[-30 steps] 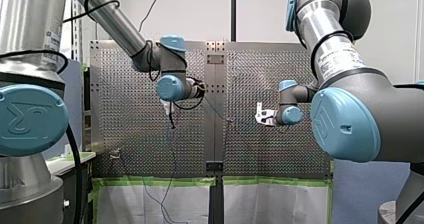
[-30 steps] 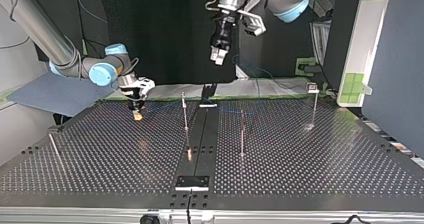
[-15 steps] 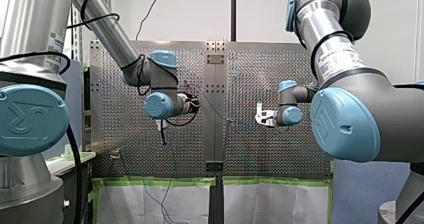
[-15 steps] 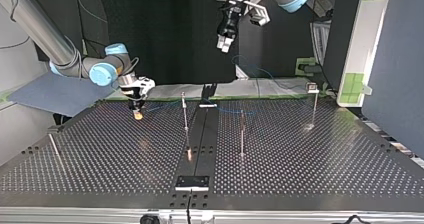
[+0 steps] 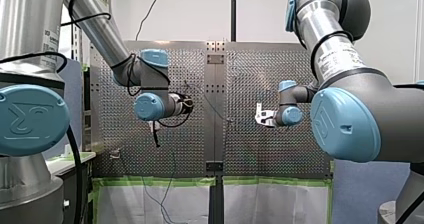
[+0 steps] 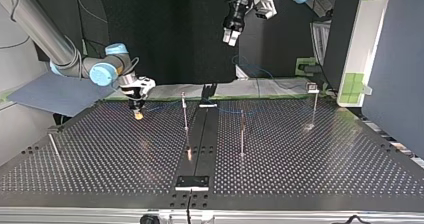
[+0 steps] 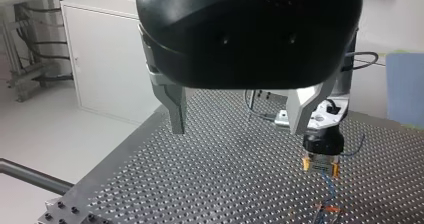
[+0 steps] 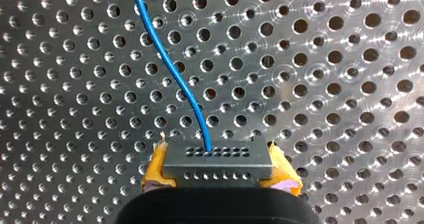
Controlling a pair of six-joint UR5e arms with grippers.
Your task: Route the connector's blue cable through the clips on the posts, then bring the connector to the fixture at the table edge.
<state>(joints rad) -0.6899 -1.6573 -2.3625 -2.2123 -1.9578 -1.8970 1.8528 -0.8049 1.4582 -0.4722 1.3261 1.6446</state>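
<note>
My right gripper [image 6: 136,115] stands in the upper left of the top view, pointing down close over the far part of the perforated table [image 6: 325,174]. Its yellow pads [image 8: 156,170] are clamped on the connector [image 8: 217,161], a dark block with rows of small holes. In the right wrist view the blue cable [image 8: 170,64] leaves the connector's face and runs ahead of the gripper over the holes. My left gripper [image 6: 230,38] hangs high at the top view's upper middle, well above the table, its metal fingers [image 7: 176,109] wide apart with nothing between them. Four thin posts [image 6: 185,111] stand across the table. I cannot tell whether the cable sits in any clip.
</note>
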